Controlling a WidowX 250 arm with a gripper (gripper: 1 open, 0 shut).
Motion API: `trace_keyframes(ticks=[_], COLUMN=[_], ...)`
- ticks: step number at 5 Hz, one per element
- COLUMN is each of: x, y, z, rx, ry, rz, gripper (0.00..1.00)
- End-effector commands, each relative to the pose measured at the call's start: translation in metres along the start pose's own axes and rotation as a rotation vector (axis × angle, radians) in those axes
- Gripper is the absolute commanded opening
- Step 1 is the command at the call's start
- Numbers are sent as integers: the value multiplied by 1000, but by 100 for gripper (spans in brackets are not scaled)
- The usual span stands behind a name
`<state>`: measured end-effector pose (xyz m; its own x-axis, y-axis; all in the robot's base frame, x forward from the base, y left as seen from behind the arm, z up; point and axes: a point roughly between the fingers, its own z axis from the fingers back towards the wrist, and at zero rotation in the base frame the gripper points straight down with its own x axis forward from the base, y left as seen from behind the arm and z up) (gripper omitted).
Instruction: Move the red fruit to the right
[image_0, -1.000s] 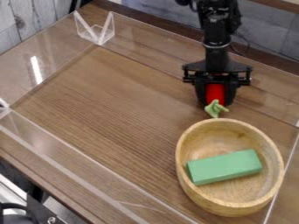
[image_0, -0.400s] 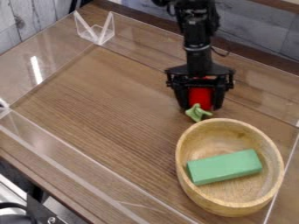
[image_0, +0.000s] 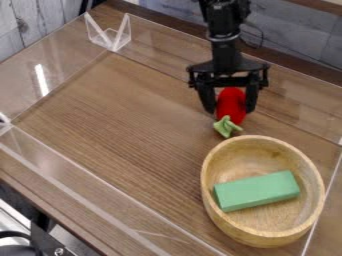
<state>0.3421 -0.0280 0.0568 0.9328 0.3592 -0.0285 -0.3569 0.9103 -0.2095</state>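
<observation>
We see a wood-grain counter (image_0: 120, 120) filling most of the view, ringed by a low clear plastic wall whose edges catch the light along the nine o'clock side and toward the seven o'clock corner. At about five o'clock sits a round wooden bowl (image_0: 227, 155), the largest loose thing on the surface, and inside it lies a green rectangular block (image_0: 258, 190), flat and slightly angled. From twelve o'clock a black robot arm (image_0: 223, 25) reaches down nearly vertically toward the middle right of the counter. Its pincer (image_0: 229, 101) stands released, the two dark fingers spread wide apart, one on each side of the red fruit (image_0: 233, 103), and we can make out a gap between each finger and the fruit's glossy skin. The fruit sits on the counter at roughly two o'clock from the centre, just beyond the bowl's far rim at its twelve o'clock, near it but apart from it. Its red body lines up under the arm, and its green leafy stem (image_0: 225, 126) points toward six o'clock, ending close to the bowl's edge. At eleven o'clock, by the far wall, we notice a small clear plastic bracket (image_0: 107, 32) standing upright.
</observation>
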Motion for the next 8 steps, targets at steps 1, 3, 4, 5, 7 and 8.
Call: trace_keyframes(ticks=[1, 3, 4, 5, 7, 8], x=[14, 5, 0, -3, 14, 14], y=[-16, -17, -8, 13, 62, 90], z=[43, 61, 79, 103, 117, 128], rx=[-37, -57, -91, -112, -62, -25], ry=[-97, -103, -123, -161, -249, -287], rz=[-20, -35, -36, -19, 48, 79], gripper=[100, 100, 100, 100, 100, 100])
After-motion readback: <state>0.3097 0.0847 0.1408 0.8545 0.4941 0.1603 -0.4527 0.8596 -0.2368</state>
